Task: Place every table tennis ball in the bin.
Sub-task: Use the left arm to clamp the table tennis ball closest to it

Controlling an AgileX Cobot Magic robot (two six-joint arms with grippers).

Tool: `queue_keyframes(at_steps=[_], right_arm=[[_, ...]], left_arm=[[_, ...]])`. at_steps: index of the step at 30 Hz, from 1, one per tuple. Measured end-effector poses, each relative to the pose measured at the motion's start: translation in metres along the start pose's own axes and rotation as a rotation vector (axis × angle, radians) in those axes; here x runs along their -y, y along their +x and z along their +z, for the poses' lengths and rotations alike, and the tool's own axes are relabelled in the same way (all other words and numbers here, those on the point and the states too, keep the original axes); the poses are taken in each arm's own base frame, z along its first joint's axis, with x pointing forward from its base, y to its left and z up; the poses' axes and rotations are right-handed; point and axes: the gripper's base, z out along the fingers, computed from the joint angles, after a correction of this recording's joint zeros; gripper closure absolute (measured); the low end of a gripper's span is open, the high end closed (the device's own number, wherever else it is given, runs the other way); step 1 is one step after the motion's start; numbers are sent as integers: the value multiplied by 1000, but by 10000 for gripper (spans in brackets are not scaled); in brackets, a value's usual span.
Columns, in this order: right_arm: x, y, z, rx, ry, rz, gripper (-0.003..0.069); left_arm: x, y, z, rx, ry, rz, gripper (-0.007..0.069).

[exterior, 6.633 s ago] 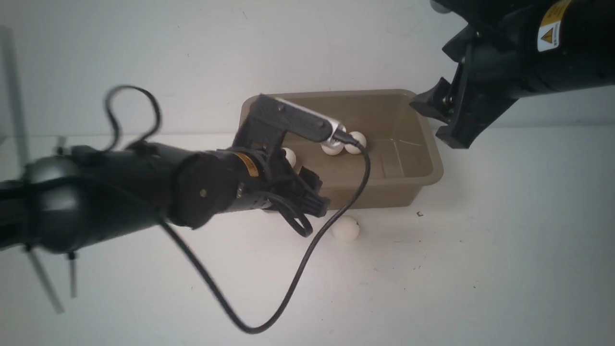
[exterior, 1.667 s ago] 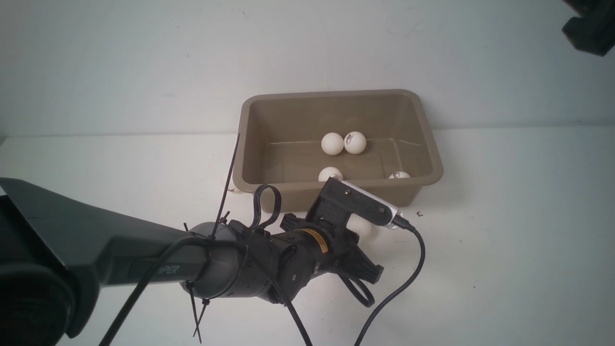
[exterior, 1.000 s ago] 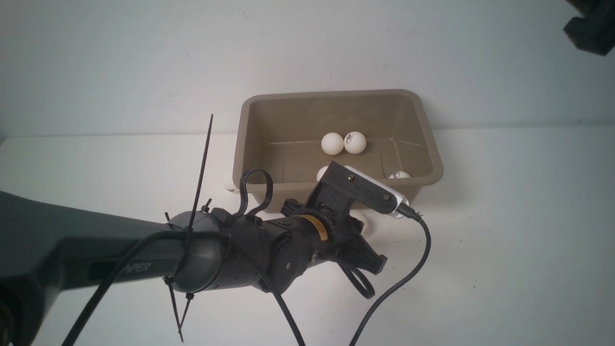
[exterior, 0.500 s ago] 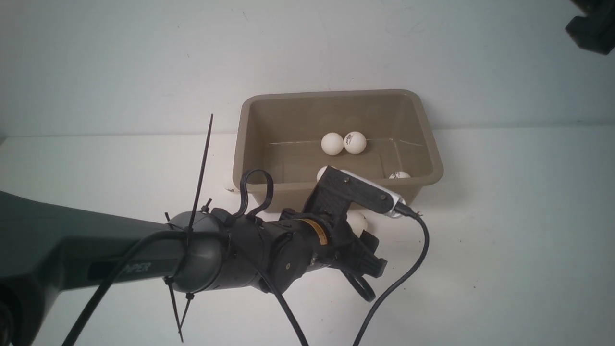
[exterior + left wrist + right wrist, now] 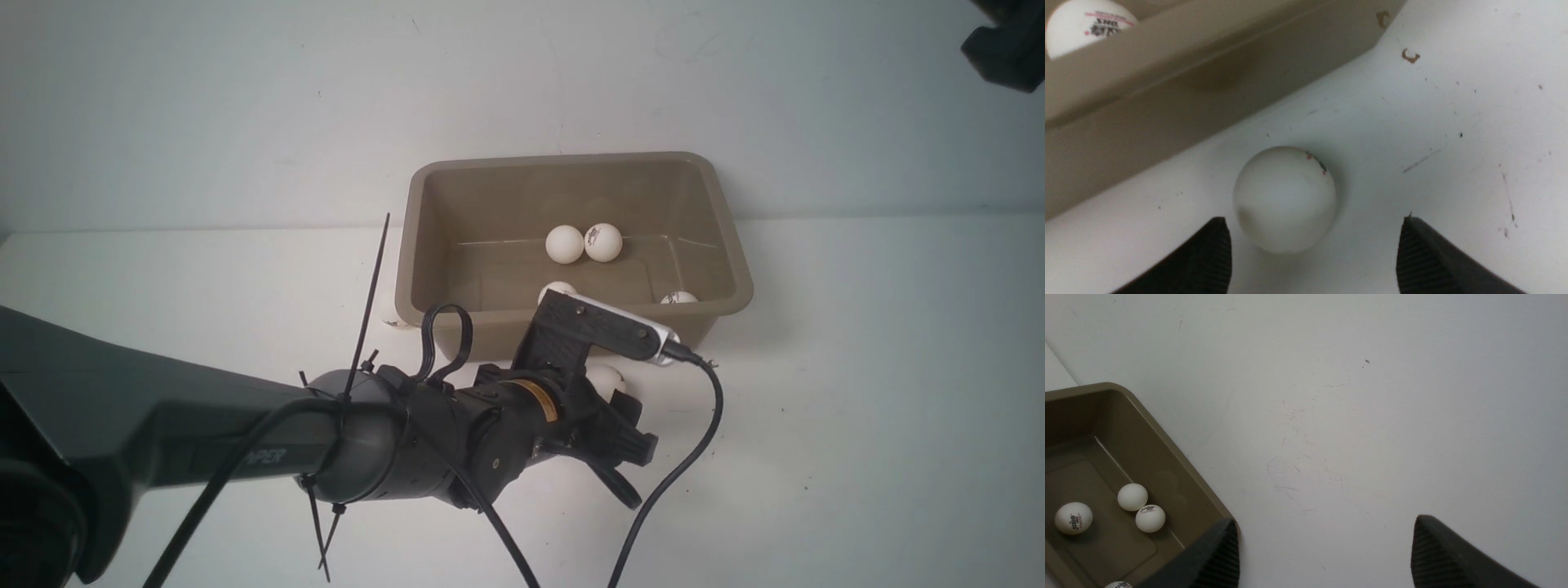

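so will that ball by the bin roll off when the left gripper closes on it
Likely rolls easily: the ball is round and smooth on a flat table. It sits nearer one finger of the open left gripper, which may nudge it first.

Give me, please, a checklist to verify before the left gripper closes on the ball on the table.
1. The left gripper is open: ok.
2. The near ball sits between the fingers: ok, though off centre, close to one finger.
3. A gap shows between the near ball and the bin wall: ok.
4. The right gripper is out of the way: ok, open, off beside the bin.
5. No other ball waits outside the bin: not ok, a second ball lies by the bin's left side.
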Motion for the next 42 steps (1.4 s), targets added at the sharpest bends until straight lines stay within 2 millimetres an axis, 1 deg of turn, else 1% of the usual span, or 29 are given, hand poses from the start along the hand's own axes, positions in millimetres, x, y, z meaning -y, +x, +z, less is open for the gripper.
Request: queue_keyframes(at_steps=[8,17,24,31,35,38,42], right_arm=[[1,-1,0,15,6,-2,146],[1,-2,0,18,9,-4,146],[1,-2,0,18,10,-6,146],[1,-2,0,19,11,-7,146],[1,-2,0,19,11,-7,146],[1,-2,0,19,11,-7,146],[1,-2,0,19,11,-7,146]], left_arm=[[0,-4,0,48,-2,-7,135],[-2,0,7,75,-11,-5,135],[-3,-3,7,108,-13,-6,135],[-6,-3,7,103,-19,-10,135],[-6,0,9,94,-21,-10,135],[-8,7,15,73,-26,-15,135],[-8,10,16,67,-28,-17,135]])
